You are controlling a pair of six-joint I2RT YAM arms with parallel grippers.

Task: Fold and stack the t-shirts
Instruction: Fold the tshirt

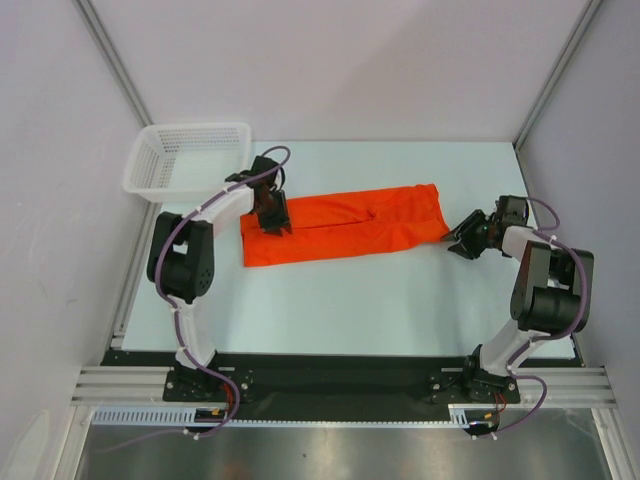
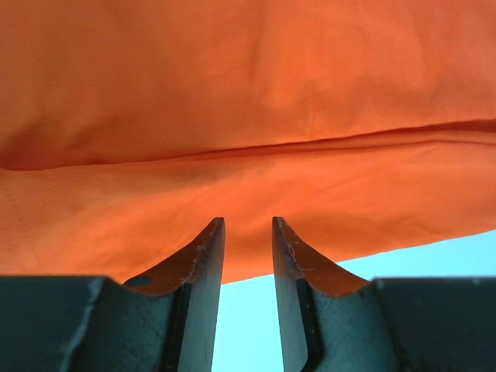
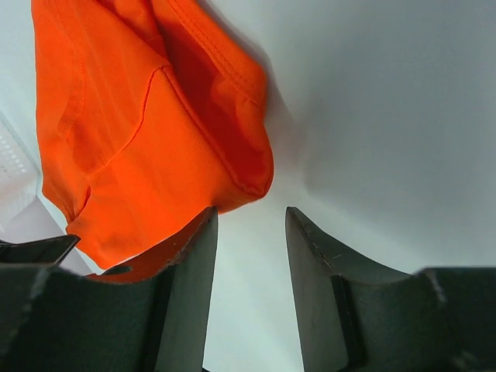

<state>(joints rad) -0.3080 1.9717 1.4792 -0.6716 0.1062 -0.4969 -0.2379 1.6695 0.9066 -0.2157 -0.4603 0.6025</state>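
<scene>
left gripper [image 2: 248, 223]: fingers apart, over t-shirt [image 1: 345, 228] end
right gripper [image 3: 249, 215]: fingers apart, beside cloth (nothing held)
next: pinch both ends evenly

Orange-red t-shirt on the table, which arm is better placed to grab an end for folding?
Probably left: the left pincer hangs open over the bright orange-red soft-cloth t-shirt, at its left end; the right pincer, also open, sits off the other end.
</scene>
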